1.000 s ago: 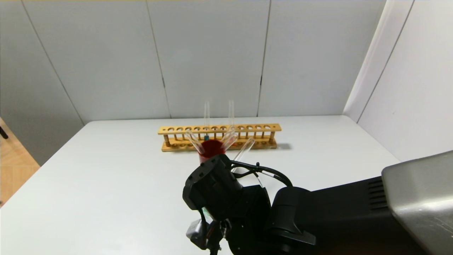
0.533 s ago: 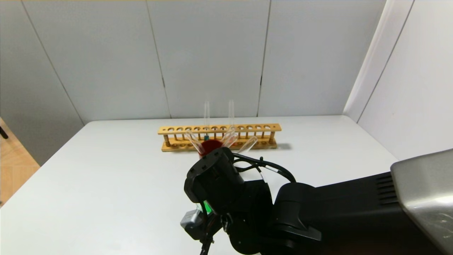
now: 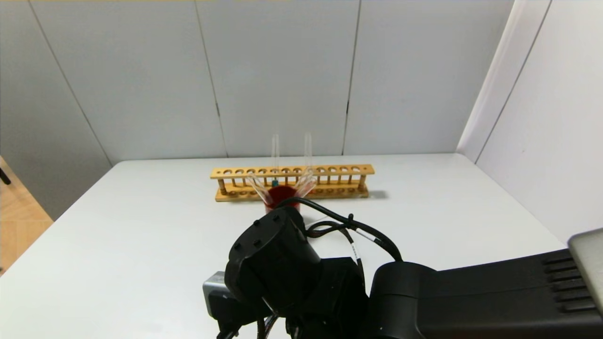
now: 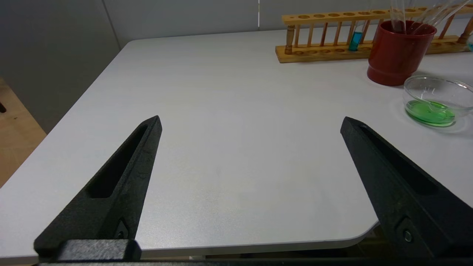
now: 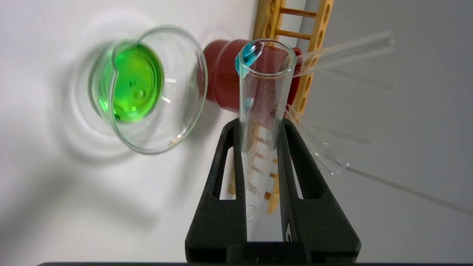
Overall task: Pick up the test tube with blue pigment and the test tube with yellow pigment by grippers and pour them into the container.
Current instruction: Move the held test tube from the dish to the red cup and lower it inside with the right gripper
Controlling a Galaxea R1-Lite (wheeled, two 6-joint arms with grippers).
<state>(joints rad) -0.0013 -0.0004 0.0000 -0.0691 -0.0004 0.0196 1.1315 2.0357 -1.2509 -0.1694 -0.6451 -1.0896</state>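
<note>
1. Head view: the right arm's wrist housing (image 3: 271, 263) has swung lower and leftward over the last second, rolling over the near part of the white table (image 3: 118, 226). The tube that stuck out beyond it, slanting toward the wooden rack (image 3: 292, 181), no longer shows. Behind, the red cup (image 3: 281, 195) holds spent tubes; two more tubes stand in the rack, one with a blue bottom (image 3: 274, 182).

2. Left wrist view: the left gripper (image 4: 251, 129) hangs idle near the table's front edge, its fingers spread wide and empty. The container (image 4: 436, 101), beside the red cup, holds green liquid, which suggests yellow and blue are already mixed.

3. Right wrist view: the right gripper (image 5: 261, 125) pinches the test tube with blue pigment (image 5: 263, 92), rolled over, its mouth just beside the container's rim. Only blue drops cling at its lip, so the pour looks nearly finished. No tube with yellow liquid is visible.
</note>
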